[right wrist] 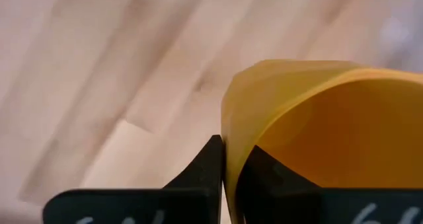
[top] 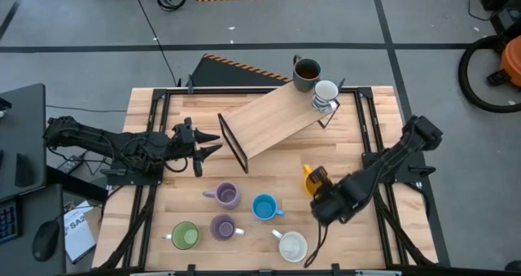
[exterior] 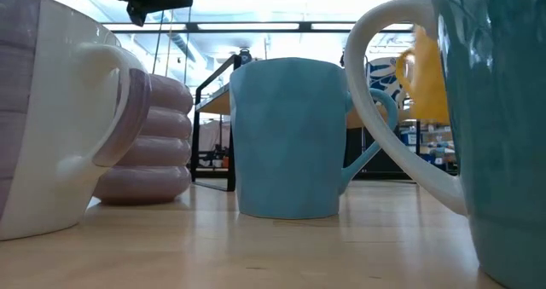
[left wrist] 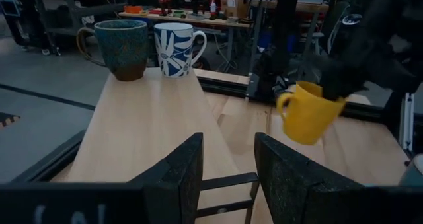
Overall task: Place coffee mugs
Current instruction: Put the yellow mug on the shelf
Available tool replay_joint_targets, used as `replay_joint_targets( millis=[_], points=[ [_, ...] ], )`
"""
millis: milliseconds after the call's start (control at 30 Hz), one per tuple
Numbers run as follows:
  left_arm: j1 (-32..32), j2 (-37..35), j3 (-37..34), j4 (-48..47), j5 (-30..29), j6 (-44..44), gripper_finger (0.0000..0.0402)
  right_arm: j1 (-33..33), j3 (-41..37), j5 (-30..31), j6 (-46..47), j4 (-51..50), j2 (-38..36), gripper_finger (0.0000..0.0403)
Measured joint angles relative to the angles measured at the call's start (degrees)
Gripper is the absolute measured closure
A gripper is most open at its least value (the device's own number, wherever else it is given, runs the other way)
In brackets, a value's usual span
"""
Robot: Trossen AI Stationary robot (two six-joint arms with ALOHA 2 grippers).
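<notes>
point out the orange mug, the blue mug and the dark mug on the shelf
orange mug (left wrist: 309,115), left wrist view, on its side wall
blue mug (top: 264,207), high view, on its rim
dark mug (top: 307,71), high view, on its opening

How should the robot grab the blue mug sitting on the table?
Probably by the rim, coming straight down from above. The blue mug stands upright with its mouth open to the top, so one finger can slip inside and one outside the wall. Pick the side away from its handle, which points toward the white mug. The right claw pinches the orange mug the same way.
</notes>
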Motion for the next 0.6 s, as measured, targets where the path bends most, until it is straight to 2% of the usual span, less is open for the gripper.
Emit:
replay_joint_targets(
  millis=[133,400,600],
  points=[
    [0.0,0.0,0.0,-0.1,0.1,-1.5,0.026,-3.6,0.0,3.5,-5.3,-0.5,-3.8,0.0369],
    [0.0,0.0,0.0,-0.2,1.2,-2.7,0.026,-11.7,0.2,4.8,-18.2,-0.4,-8.9,0.0369],
    [0.0,0.0,0.0,-0.2,1.2,-2.6,0.026,-17.8,5.2,4.8,-26.5,-0.3,-9.2,0.037]
  ],
)
